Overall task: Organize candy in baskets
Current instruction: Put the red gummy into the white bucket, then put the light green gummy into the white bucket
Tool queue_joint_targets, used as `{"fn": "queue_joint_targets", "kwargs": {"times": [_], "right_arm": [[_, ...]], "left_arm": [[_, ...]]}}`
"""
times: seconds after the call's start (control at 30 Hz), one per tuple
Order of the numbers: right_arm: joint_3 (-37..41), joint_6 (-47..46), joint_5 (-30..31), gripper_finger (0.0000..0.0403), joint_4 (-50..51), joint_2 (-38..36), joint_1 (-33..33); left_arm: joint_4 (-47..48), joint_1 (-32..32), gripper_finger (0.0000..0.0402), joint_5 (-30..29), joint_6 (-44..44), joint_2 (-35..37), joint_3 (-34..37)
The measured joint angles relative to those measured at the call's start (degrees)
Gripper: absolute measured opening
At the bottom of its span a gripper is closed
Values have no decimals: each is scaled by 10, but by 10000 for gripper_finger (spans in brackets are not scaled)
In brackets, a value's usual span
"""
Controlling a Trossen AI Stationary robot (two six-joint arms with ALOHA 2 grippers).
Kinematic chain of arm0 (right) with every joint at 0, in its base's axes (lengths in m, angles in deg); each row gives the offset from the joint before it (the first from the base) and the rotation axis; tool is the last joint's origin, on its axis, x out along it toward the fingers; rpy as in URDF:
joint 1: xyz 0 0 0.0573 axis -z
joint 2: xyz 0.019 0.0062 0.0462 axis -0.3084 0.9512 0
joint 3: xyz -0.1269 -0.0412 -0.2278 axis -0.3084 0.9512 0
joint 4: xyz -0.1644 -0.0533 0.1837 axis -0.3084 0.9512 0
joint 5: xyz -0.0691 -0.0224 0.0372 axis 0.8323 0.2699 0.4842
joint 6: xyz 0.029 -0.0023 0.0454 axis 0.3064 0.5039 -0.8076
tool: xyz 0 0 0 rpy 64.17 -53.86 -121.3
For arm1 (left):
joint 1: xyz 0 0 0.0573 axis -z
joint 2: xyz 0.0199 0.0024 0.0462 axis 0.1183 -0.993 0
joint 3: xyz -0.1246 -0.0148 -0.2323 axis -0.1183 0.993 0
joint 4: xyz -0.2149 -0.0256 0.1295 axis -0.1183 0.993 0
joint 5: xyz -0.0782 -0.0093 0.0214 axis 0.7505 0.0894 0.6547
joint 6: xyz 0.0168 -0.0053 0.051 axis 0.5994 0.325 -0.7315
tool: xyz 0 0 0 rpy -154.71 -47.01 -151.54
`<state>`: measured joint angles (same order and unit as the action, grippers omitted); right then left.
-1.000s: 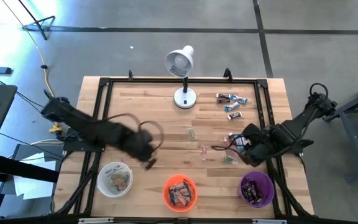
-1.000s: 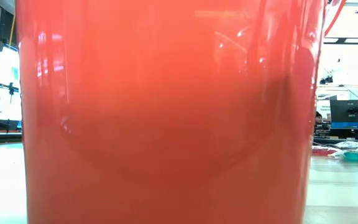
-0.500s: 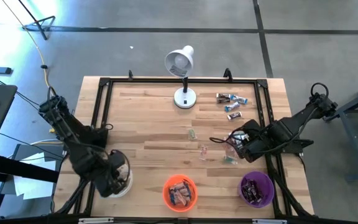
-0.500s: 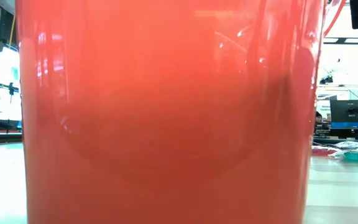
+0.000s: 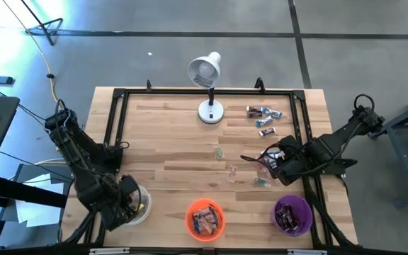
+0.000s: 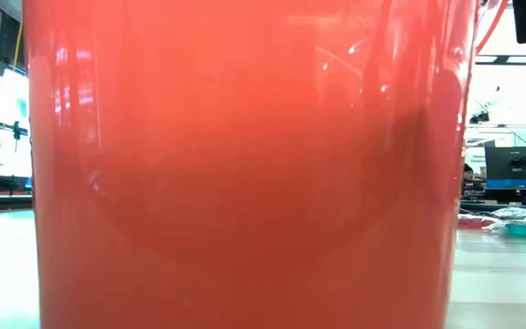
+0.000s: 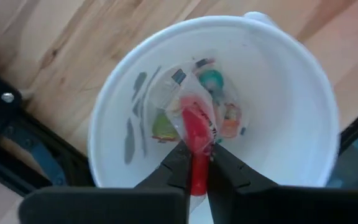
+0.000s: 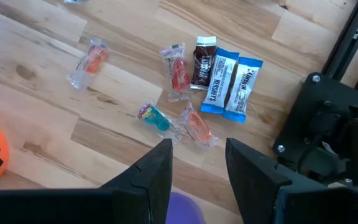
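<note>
- Past my right wrist I am reading "HERSHEY'S" in white letters running down the dark brown wrapper [image 8: 202, 60] lying on the wooden table [image 8: 55, 118].
- The two blue wrappers [image 8: 230, 84] lying just beside it are carrying "HERSHEY'S" too, in dark letters on a white band.
- The clear wrapper with red print [image 7: 197, 121] in my left gripper [image 7: 196, 163] is showing marks too small to read.
- The monitor [image 6: 513, 166] in the room behind is showing lines of text I cannot read.
</note>
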<state>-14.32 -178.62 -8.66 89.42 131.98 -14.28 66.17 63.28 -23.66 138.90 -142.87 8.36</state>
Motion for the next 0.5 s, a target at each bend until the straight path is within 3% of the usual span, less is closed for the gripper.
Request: {"fn": "queue_joint_targets", "kwargs": {"times": [0.37, 0.5], "right_arm": [[0, 1, 0, 144, 0, 0, 0], [0, 1, 2, 144, 0, 0, 0]], "left_arm": [[-45, -3, 99, 47, -71, 0, 0], [-41, -11, 120, -23, -106, 0, 0]]}}
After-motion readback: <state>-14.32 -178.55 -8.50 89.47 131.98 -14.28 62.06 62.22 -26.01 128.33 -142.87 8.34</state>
